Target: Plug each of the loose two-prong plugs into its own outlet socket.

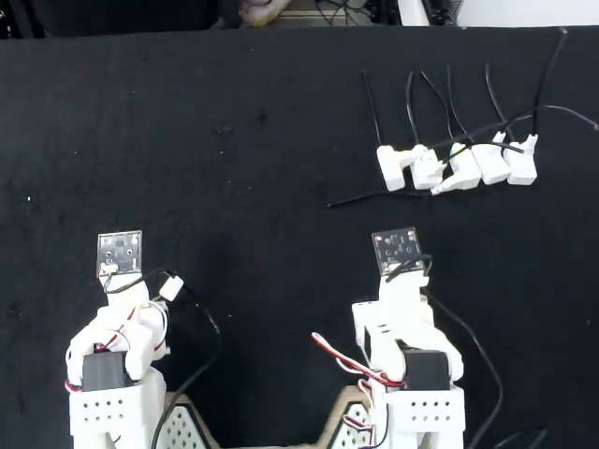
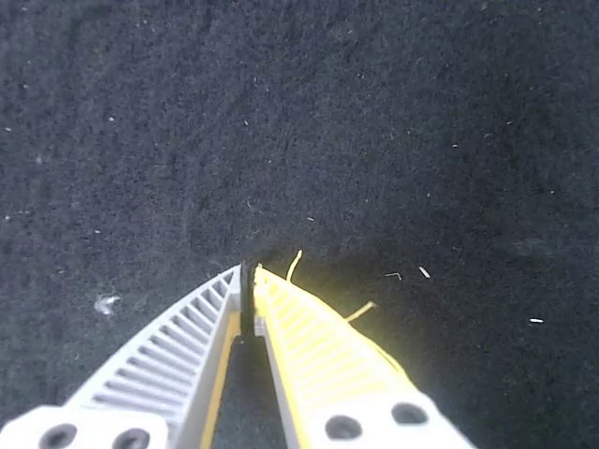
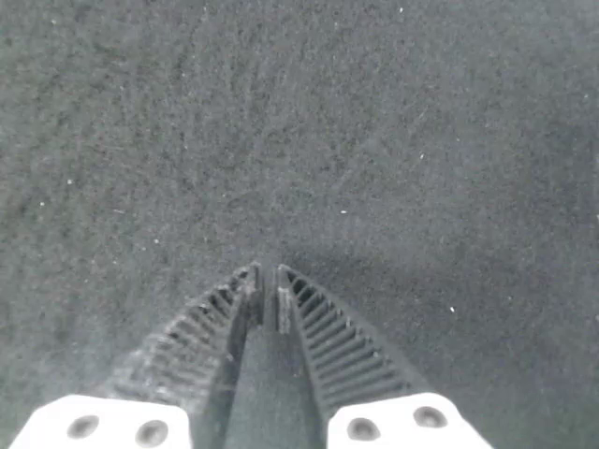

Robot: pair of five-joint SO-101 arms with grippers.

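Observation:
Several white plug and socket pieces [image 1: 459, 166] with thin black cords lie in a row at the far right of the black table [image 1: 234, 140]; I cannot tell which are joined. Both arms sit folded at the near edge, far from that row. The left arm [image 1: 122, 318] is at the near left, and my left gripper [image 2: 249, 277] is shut on nothing, its tips just above bare cloth. The right arm [image 1: 404, 318] is at the near right, below the row, and my right gripper [image 3: 267, 279] is also shut with nothing in it.
A loose black cord [image 1: 360, 198] trails left from the row toward the table's middle. Cables run from each arm base along the near edge. Wide bare black cloth lies between the arms and the row.

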